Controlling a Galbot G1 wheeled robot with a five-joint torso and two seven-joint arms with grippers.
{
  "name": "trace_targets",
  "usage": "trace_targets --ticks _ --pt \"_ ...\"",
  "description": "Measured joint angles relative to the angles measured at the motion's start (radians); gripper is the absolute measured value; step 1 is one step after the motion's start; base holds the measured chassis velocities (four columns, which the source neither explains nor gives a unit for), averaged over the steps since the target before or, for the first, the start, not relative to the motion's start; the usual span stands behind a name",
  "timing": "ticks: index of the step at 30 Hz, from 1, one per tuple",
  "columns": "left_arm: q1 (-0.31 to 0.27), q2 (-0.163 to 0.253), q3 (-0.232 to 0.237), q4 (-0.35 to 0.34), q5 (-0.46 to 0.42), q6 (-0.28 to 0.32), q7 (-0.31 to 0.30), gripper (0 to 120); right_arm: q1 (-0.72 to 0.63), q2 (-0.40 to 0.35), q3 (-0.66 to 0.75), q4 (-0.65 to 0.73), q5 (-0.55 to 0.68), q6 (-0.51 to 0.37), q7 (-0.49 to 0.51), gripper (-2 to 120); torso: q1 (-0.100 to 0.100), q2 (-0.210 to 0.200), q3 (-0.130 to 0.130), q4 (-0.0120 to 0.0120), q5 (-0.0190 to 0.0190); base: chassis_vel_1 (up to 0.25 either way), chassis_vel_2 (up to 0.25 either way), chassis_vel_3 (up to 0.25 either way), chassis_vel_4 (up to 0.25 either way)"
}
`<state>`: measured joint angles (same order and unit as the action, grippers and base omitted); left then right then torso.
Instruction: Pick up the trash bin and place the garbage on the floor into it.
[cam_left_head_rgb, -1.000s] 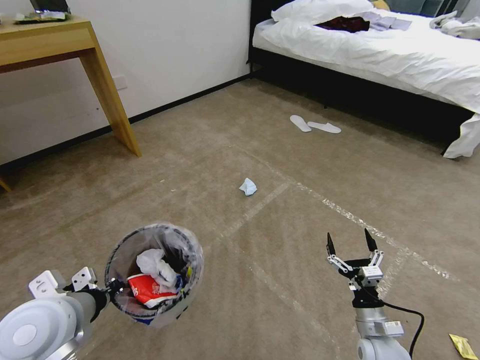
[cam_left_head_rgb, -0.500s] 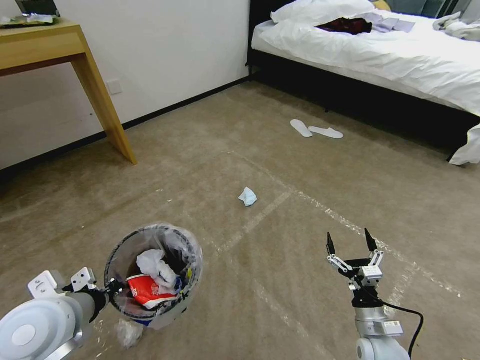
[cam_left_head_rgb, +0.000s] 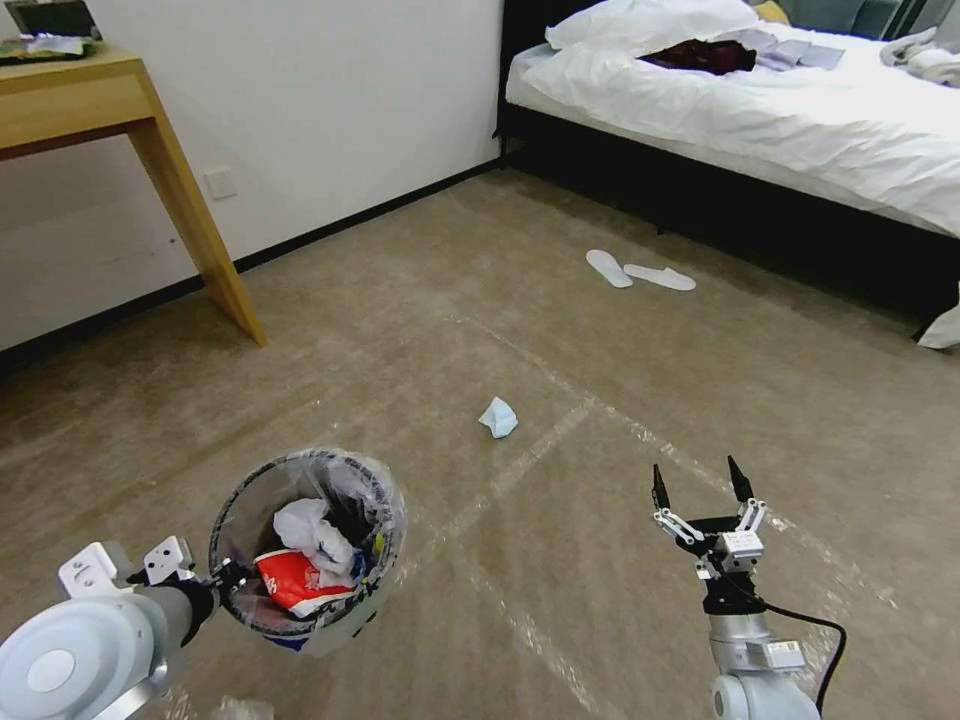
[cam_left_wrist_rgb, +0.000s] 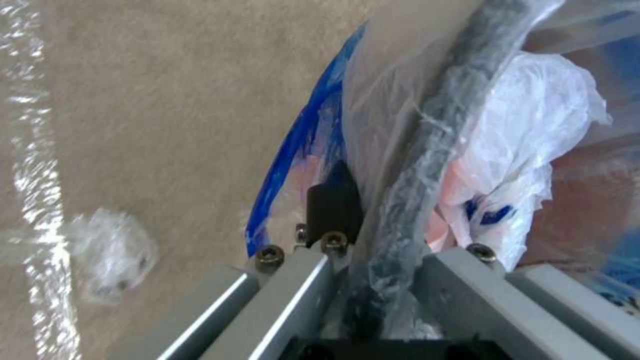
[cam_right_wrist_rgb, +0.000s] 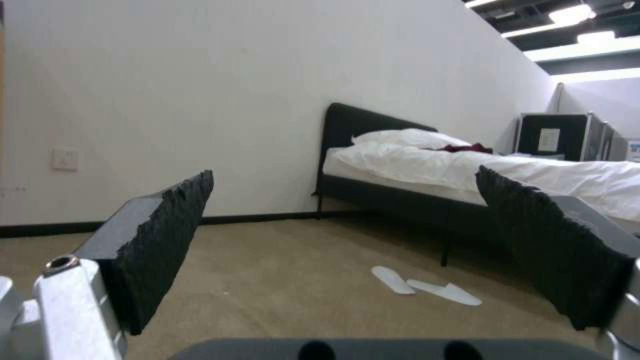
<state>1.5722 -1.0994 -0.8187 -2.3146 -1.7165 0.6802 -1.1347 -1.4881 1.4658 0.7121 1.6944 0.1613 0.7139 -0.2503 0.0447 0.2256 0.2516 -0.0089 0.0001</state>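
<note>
Trash bin (cam_left_head_rgb: 308, 545) stays clamped by left gripper (cam_left_head_rgb: 222, 578); right gripper (cam_left_head_rgb: 700, 484) gapes; view advanced.

We see the trash bin (cam_left_head_rgb: 307, 545) left of our right pincer (cam_left_head_rgb: 702, 484), a tissue (cam_left_head_rgb: 498, 417) on the floor (cam_left_head_rgb: 420, 330) ahead between them, slippers (cam_left_head_rgb: 638, 272) and bed (cam_left_head_rgb: 760, 110) beyond.

A bedroom: made bed (cam_left_head_rgb: 760, 110), slippers (cam_left_head_rgb: 640, 272), carpeted floor (cam_left_head_rgb: 400, 330).

No text, label or number is legible: the red-and-white wrapper (cam_left_head_rgb: 295, 583) inside the clear-lined round trash bin (cam_left_head_rgb: 300, 630) bears only unreadable print.
</note>
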Motion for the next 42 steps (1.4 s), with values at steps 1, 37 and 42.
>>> trace_targets --ticks 1,37,42 --pt "0.001 0.0 0.0 -0.001 0.001 0.0 0.0 0 -0.001 0.0 0.0 -0.001 -0.002 0.002 -0.005 100 0.0 0.0 0.0 0.0 0.0003 -0.19 0.188 0.179 -0.169" --pt "0.004 -0.001 0.008 -0.008 0.019 -0.005 0.001 0 0.022 0.001 -0.01 -0.067 0.004 0.082 -0.01 100 0.001 0.0 0.0 -0.0001 0.0 -0.2 0.204 0.201 -0.195" --pt "0.007 -0.003 0.008 -0.011 0.017 -0.005 0.001 0 0.03 0.002 -0.014 -0.07 -0.027 0.071 0.02 100 0.0 0.0 0.0 0.0 0.0002 0.0 0.0 0.0 0.0"
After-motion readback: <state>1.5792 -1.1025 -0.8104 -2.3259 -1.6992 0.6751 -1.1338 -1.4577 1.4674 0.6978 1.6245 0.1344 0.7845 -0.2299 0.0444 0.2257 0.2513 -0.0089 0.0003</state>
